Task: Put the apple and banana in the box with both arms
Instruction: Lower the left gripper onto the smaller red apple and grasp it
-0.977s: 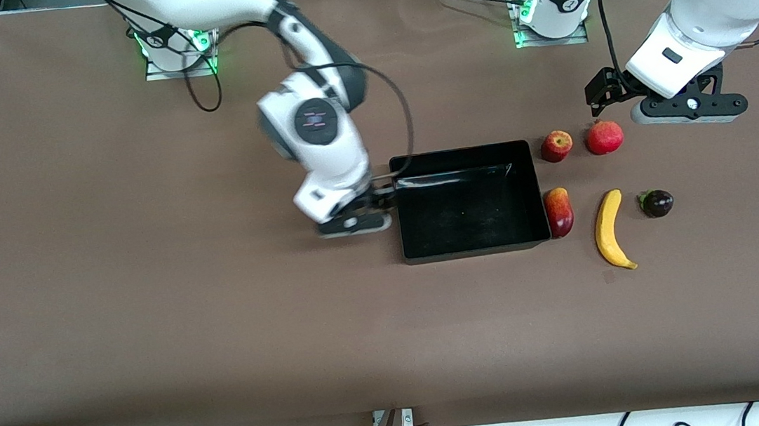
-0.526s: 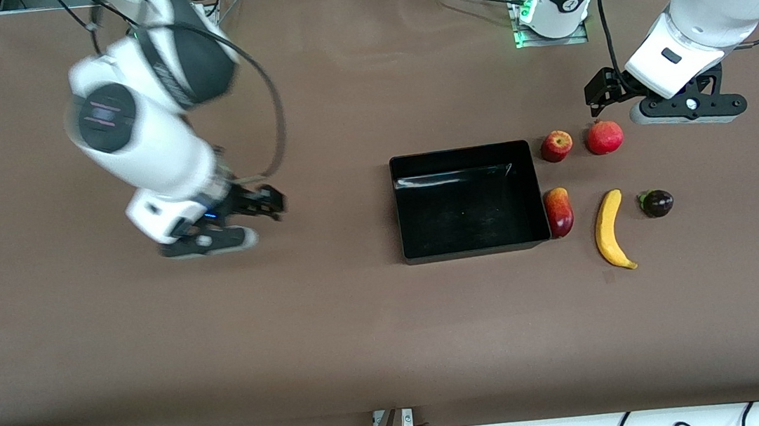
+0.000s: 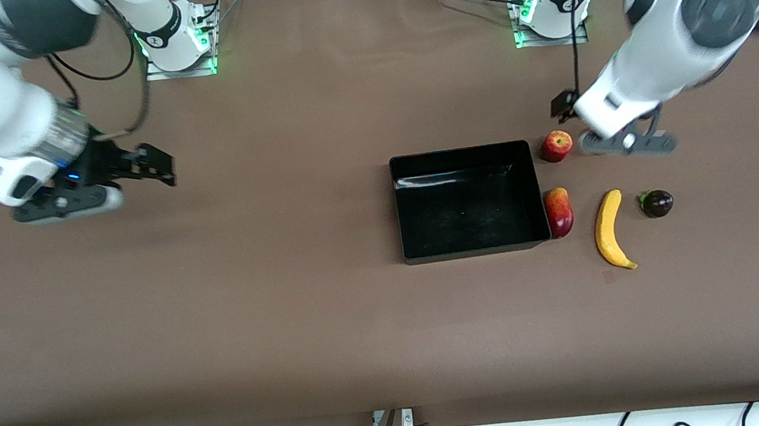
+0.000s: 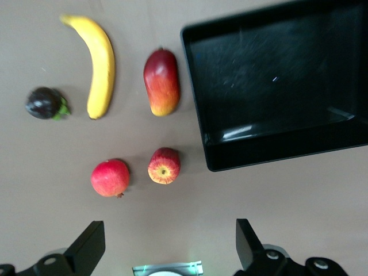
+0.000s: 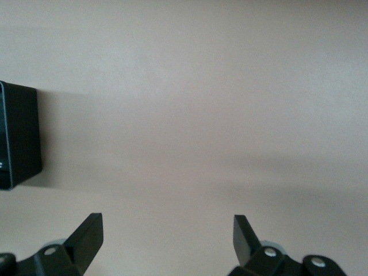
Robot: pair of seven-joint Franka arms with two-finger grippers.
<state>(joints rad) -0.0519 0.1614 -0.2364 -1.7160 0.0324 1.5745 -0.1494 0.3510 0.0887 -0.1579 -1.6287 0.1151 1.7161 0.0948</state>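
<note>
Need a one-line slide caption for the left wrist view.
Open left gripper above small streaky red apple, curved yellow banana and empty glossy black tray.

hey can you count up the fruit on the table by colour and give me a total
Red: 3, the apple, a rounder red fruit, a long red-and-yellow fruit
Yellow: 1, the banana
Dark purple: 1, a small round fruit
Total: 5, all on the table beside the box, which has no fruit in it.
</note>
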